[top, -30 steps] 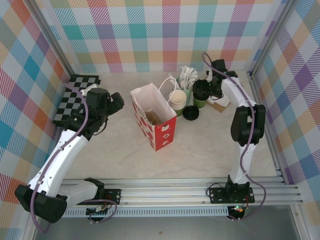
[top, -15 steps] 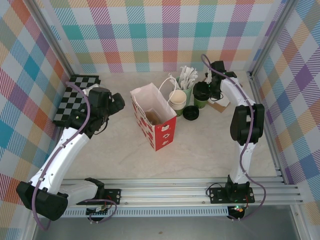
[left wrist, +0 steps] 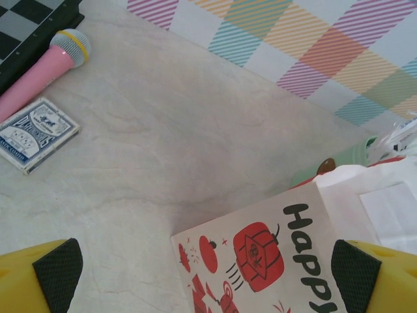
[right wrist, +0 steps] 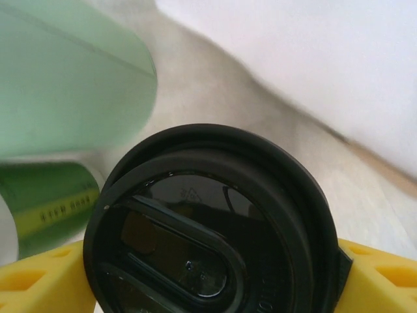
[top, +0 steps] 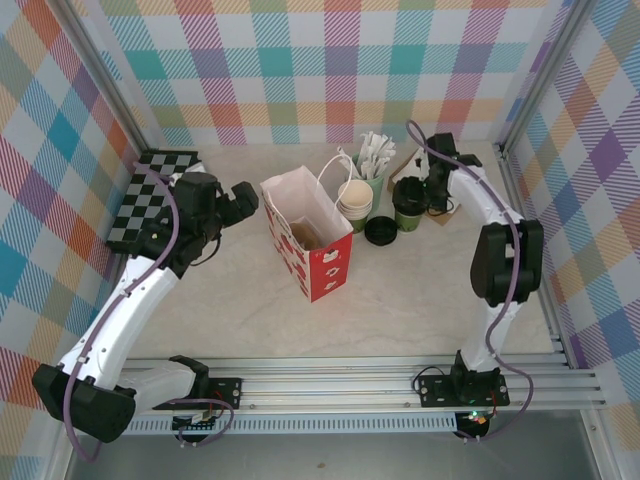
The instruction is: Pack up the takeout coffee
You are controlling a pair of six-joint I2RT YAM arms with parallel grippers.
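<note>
The takeout coffee [top: 407, 202], a small green cup with a black lid [right wrist: 208, 228], stands right of the stack of cream cups [top: 354, 200]. My right gripper [top: 420, 194] is shut on it, and its yellow fingers [right wrist: 45, 280] press against both sides of the lid in the right wrist view. The red-and-white paper bag [top: 310, 235] stands open-topped in the middle of the table. Its printed side [left wrist: 273, 251] shows in the view from my left gripper [left wrist: 207, 274]. That left gripper [top: 243, 198] hangs open just left of the bag, holding nothing.
A loose black lid [top: 380, 228] lies in front of the cream cups. A green cup of white cutlery [top: 375, 160] stands behind them. A checkerboard [top: 150, 195], a pink microphone [left wrist: 49, 65] and a deck of cards [left wrist: 36, 134] lie at the far left.
My right gripper closed on the takeout coffee and carried it slightly right and nearer. My left gripper edged toward the bag.
</note>
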